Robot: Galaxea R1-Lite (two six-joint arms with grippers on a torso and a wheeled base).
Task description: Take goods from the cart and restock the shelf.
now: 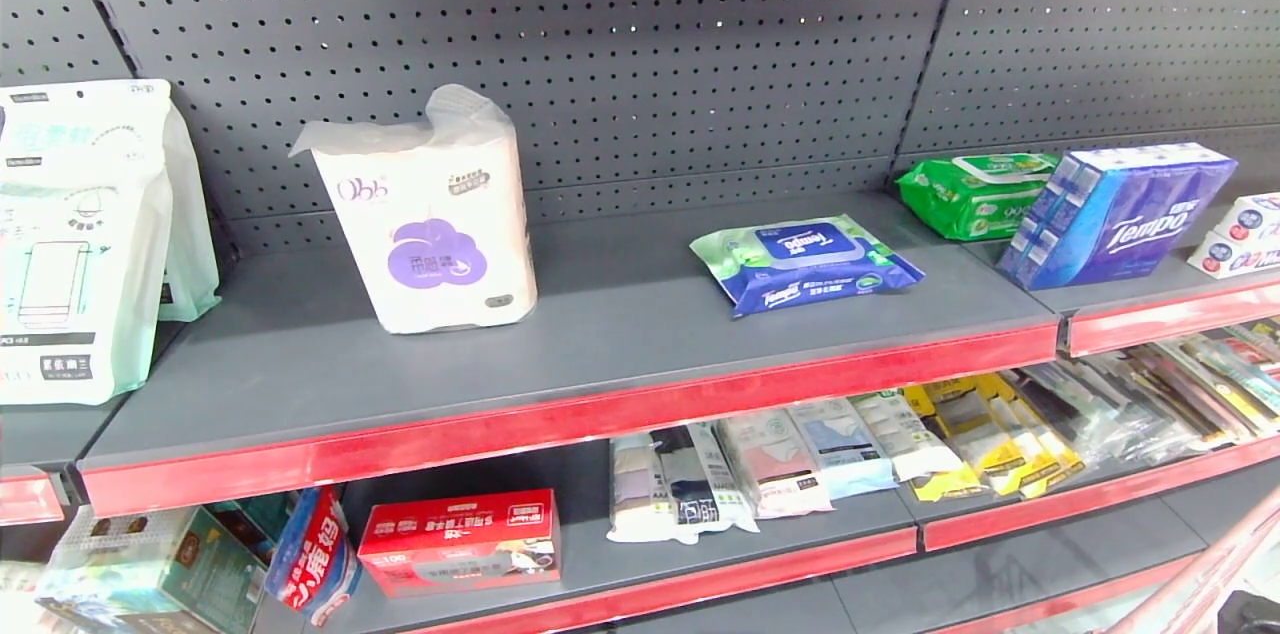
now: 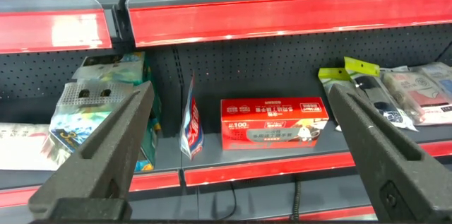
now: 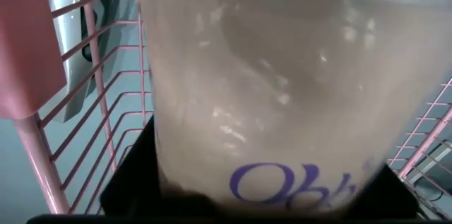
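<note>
1. The right gripper (image 3: 268, 189) holds a white pack with purple lettering (image 3: 268, 75). Its dark fingers (image 3: 131, 185) press against the pack's two sides, inside the pink wire cart (image 3: 92, 97).
2. The left gripper (image 2: 240, 90) has its fingers (image 2: 106, 146) spread wide with nothing between them. It faces the lower shelf (image 2: 268, 164) and a red box (image 2: 274, 121) standing there.
3. In the head view, the upper shelf (image 1: 620, 334) runs across the middle of the frame. A roll pack with purple print (image 1: 430, 214) stands upright on it, left of centre.
4. Right of centre, a blue wipes pack (image 1: 805, 264) lies flat, well apart from the roll pack.
5. At the right of the frame, a green pack (image 1: 975, 194) lies just beside a blue tissue bundle (image 1: 1120, 209).
6. At the left edge stands a tall white bag (image 1: 80, 234).
</note>
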